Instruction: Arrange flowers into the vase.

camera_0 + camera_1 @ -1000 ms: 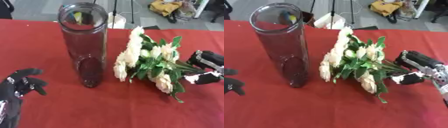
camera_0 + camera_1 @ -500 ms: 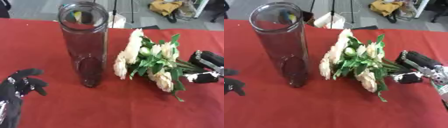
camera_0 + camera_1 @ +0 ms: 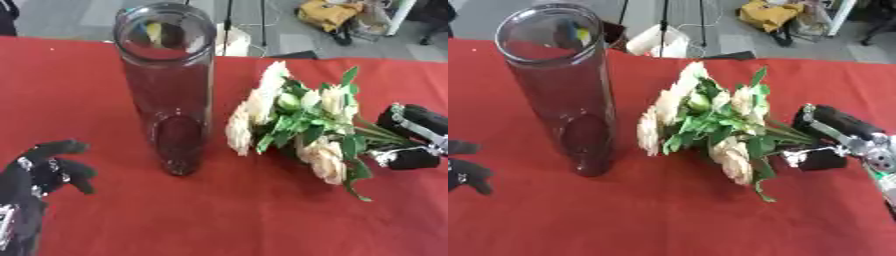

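On the red worktop [image 3: 105,75] the glass vase [image 3: 168,90] stands upright, mouth up, empty. Just to its right the flowers [image 3: 710,125] lie low, blooms toward the vase, stems running right into the right hand [image 3: 833,142], whose fingers are curled round them. The bunch's long axis is near level, so it likely has to be tipped stem-down and lifted over the rim. The left hand [image 3: 39,172] rests idle at the lower left, fingers loosely spread. No writing can be read.
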